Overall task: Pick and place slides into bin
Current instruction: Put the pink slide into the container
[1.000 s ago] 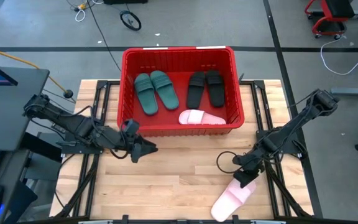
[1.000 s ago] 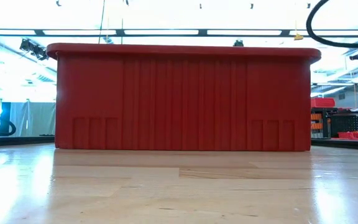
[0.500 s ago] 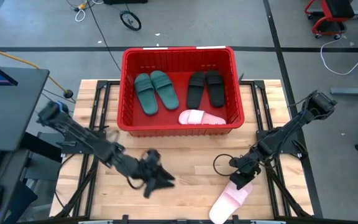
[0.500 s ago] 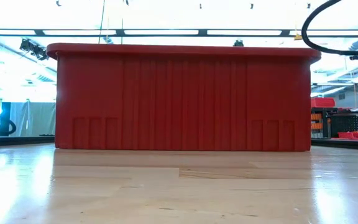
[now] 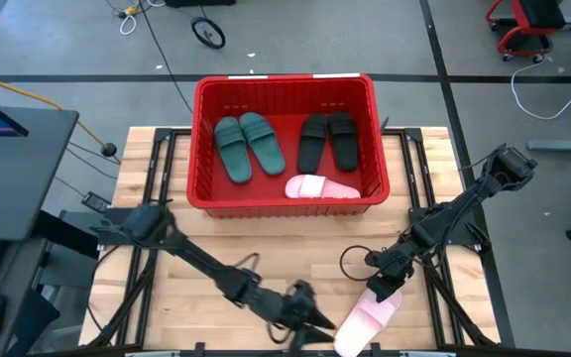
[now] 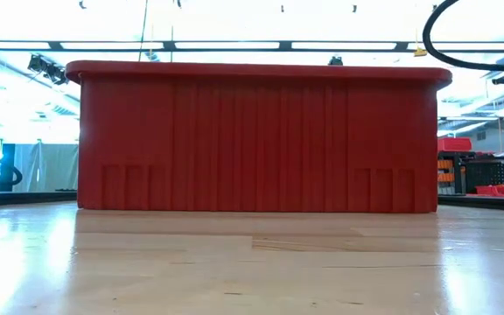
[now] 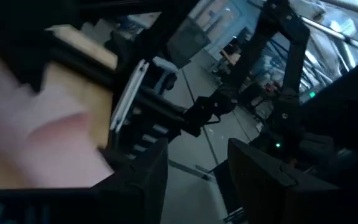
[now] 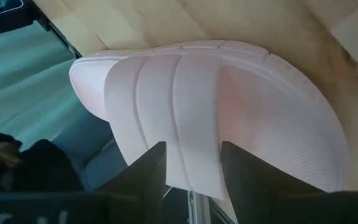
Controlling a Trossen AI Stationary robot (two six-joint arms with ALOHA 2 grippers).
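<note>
Last pale pink slide [image 5: 369, 319] is held up over the table's [image 5: 295, 268] near edge, heel end toward the edge, well apart from the bin [image 5: 285, 203]. Bin already holds five: two green [image 5: 249, 145], two black [image 5: 326, 140], one pink [image 5: 321, 187].

Right gripper [image 5: 386, 289] sits right at the slide's toe end, fingers [image 8: 143, 173] gripping the strap, the only graspable ridge.

Left gripper [image 5: 317, 319] is stretched across to just beside the slide's heel end, fingers parted, holding nothing. Probably there to brace it so it doesn't slip off the edge.
</note>
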